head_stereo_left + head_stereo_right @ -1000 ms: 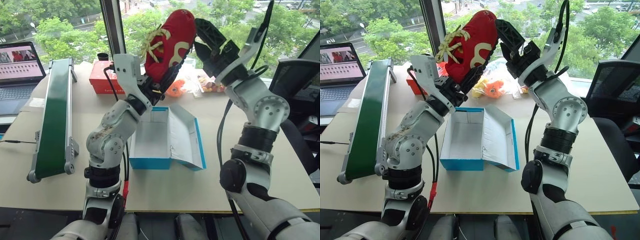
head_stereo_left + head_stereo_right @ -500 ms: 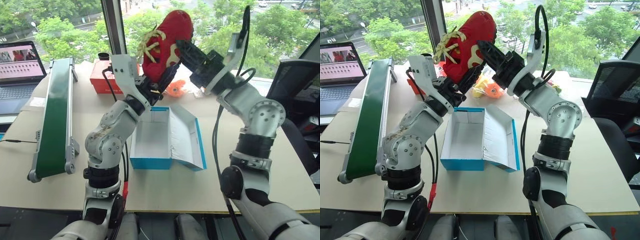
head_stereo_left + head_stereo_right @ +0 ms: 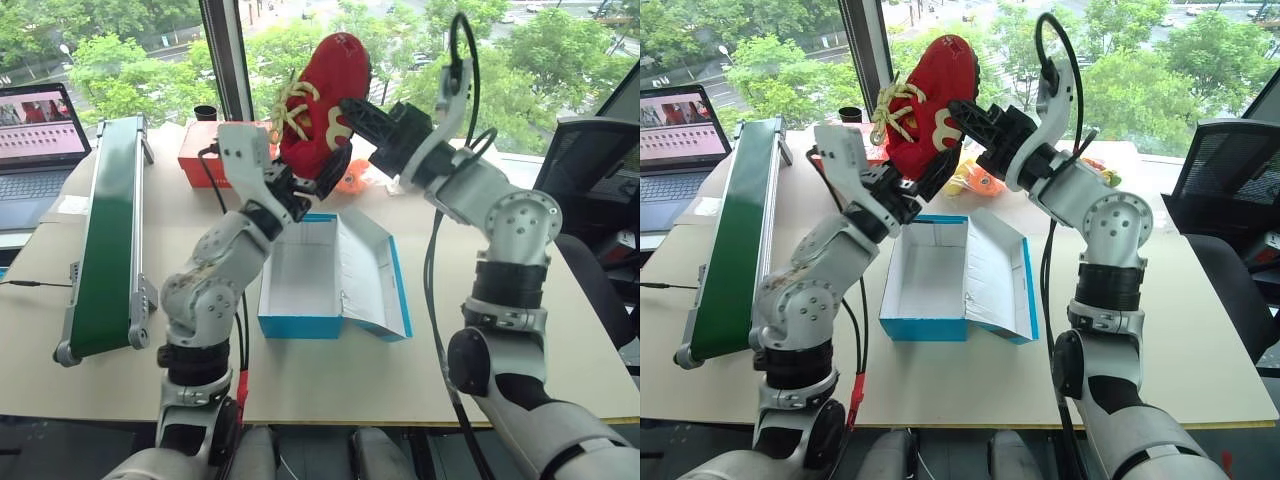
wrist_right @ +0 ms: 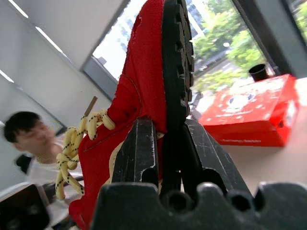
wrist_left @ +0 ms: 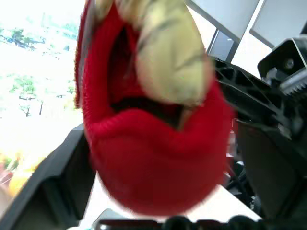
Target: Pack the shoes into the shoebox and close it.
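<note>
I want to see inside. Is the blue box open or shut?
Open. The shoebox lies with its lid folded out flat, and its white inside is bare.

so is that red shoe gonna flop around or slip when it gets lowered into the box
The red shoe looks soft fabric, so it may sag. The right gripper has its jaws pinching the treaded sole edge, which probably resists slipping. The dangling laces might snag on the shoebox wall.

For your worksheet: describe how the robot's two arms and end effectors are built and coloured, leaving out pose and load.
Both arms are chains of rounded silver-grey segments joined by black collars and disc-shaped joints. A white block sits at the left wrist. A black cable loops over the right forearm. The left end effector and the right end effector have black ribbed fingers.
</note>
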Controlling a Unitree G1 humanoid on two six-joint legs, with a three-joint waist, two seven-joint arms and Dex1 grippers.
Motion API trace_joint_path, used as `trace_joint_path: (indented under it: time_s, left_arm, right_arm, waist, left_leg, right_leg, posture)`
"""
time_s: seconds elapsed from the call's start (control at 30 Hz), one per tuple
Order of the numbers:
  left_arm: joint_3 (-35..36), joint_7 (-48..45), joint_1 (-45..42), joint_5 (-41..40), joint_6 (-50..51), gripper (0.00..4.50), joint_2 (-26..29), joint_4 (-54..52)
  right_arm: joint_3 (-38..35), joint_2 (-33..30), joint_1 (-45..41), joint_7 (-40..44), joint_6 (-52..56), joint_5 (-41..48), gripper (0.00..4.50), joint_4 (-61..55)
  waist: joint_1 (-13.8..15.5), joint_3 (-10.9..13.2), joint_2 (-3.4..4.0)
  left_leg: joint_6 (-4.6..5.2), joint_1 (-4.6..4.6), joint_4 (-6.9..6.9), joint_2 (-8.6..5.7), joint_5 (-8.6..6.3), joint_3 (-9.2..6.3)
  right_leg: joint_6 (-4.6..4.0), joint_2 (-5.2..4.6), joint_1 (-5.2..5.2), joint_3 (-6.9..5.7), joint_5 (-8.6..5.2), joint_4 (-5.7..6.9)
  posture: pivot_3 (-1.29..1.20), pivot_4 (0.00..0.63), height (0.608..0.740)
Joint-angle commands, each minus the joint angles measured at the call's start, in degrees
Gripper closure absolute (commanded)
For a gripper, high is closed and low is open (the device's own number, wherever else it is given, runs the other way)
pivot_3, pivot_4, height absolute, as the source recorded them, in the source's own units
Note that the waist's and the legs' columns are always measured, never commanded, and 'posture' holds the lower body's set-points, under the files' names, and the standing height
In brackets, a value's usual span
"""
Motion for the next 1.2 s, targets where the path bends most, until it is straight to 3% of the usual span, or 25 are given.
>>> trace_joint_path:
  time_s: [0.03,0.17,0.3,0.47,0.87,1.03,1.2]
  left_arm:
    - [3.71,-1.08,2.21,-1.11,1.06,0.02,4.75,-4.13]
    - [6.94,0.62,4.48,3.02,1.41,0.02,10.95,-2.65]
    - [7.14,3.09,6.33,10.85,0.51,0.02,17.49,0.46]
    - [6.14,2.98,8.49,13.91,-0.24,0.02,18.56,-0.63]
    - [6.10,-7.63,14.46,4.92,3.61,0.02,20.11,-9.73]
    - [8.40,-18.76,19.42,-1.33,6.41,0.02,28.94,-13.86]
    - [18.09,-32.96,26.66,-8.76,9.23,0.02,41.90,-13.81]
  right_arm:
    - [2.31,-2.48,-3.44,-0.19,-1.42,-5.74,4.24,0.35]
    - [6.37,-3.78,-5.62,-3.02,5.01,-9.86,4.24,0.35]
    - [12.12,-5.98,-5.61,2.09,15.35,-9.86,4.24,-1.31]
    - [11.86,-5.14,-5.42,3.21,28.92,-7.69,4.24,-0.43]
    - [9.54,-0.38,-0.21,1.45,35.53,-14.24,4.24,1.67]
    - [10.60,-1.05,0.93,2.43,34.47,-17.64,4.24,2.31]
    - [11.69,-0.80,0.92,3.92,32.83,-20.51,4.24,3.68]
  waist:
    - [0.03,0.00,0.00]
    - [0.03,0.01,0.01]
    - [-0.10,0.01,0.02]
    - [0.44,0.02,0.03]
    - [0.28,0.02,0.03]
    - [-0.15,0.03,0.04]
    - [-0.69,0.04,0.06]
  left_leg:
    - [0.00,0.00,0.00,0.00,0.00,0.00]
    - [0.00,0.00,0.00,0.00,0.00,0.00]
    - [0.00,0.00,-0.03,0.01,0.00,0.00]
    - [0.00,-0.03,-0.02,0.01,0.00,0.00]
    - [-0.01,-0.04,-0.01,0.02,0.00,0.00]
    - [-0.01,-0.06,-0.04,0.02,0.00,0.00]
    - [0.00,-0.01,-0.04,0.10,0.00,0.01]
  right_leg:
    - [0.00,0.00,0.00,0.00,0.00,-0.02]
    - [0.00,0.00,-0.01,0.00,0.00,-0.01]
    - [-0.01,0.00,-0.03,0.00,0.00,-0.01]
    - [-0.01,0.00,-0.03,-0.03,0.00,-0.03]
    - [-0.01,0.00,-0.05,-0.03,0.00,-0.01]
    - [-0.01,0.00,-0.08,-0.03,0.00,-0.02]
    - [-0.05,0.05,-0.10,-0.03,0.01,0.02]
  posture:
    - [0.00,0.150,0.739]
    - [0.00,0.150,0.739]
    - [0.00,0.150,0.739]
    - [0.00,0.150,0.739]
    - [0.00,0.150,0.739]
    - [0.00,0.150,0.739]
    - [0.00,0.150,0.739]
